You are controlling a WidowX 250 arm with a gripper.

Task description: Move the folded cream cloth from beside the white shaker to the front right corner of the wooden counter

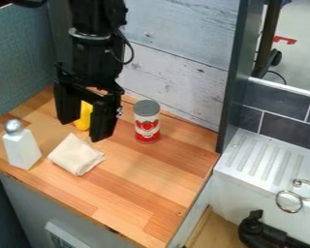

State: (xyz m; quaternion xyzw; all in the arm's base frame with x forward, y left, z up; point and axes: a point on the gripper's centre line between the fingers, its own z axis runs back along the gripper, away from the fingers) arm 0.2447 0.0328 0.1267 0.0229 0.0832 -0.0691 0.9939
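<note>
Black tool (251, 232) lies lower right; upper left, the end effector (86, 112) is wide open, seemingly empty; nearby cloth (75, 155) looks soft, pinchable.

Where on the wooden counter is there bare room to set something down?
Bare wood lies between the can, the folded cloth and the front and right edges of the counter. The left is crowded: white bottle, cloth, yellow thing, gripper above.
</note>
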